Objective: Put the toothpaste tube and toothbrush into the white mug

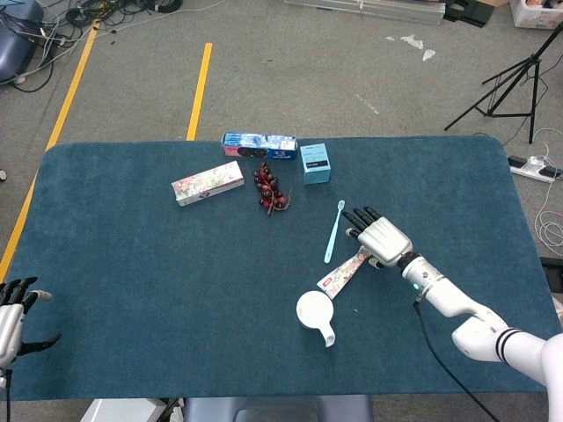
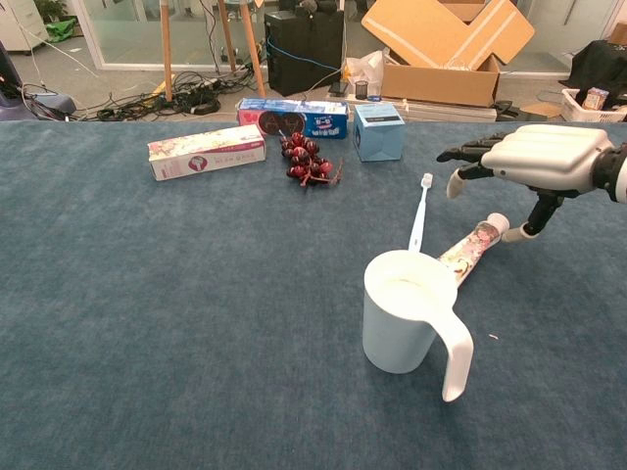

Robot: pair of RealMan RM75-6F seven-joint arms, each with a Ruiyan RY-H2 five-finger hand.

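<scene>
At the near left corner of the dark blue carpeted tabletop the left hand rests with its fingers spread apart and nothing in them. Further along, toward the far edge, lies a long floral-printed carton, then a bunch of dark red grapes with a blue printed box behind it, and a small light blue box just to the right. Nearer the middle stands the white mug with a long handle, upright, its handle pointing toward the near edge. Just beyond its rim lies the light blue toothbrush, bristle end pointing to the far side. Beside that, to the right, the floral toothpaste tube with a white cap lies slanted, its flat end close to the mug and its cap away to the right. The right hand hangs over the cap end, palm down, fingers spread wide, its thumb reaching down to the cap or just beside it; I cannot tell whether it touches. It holds nothing.
</scene>
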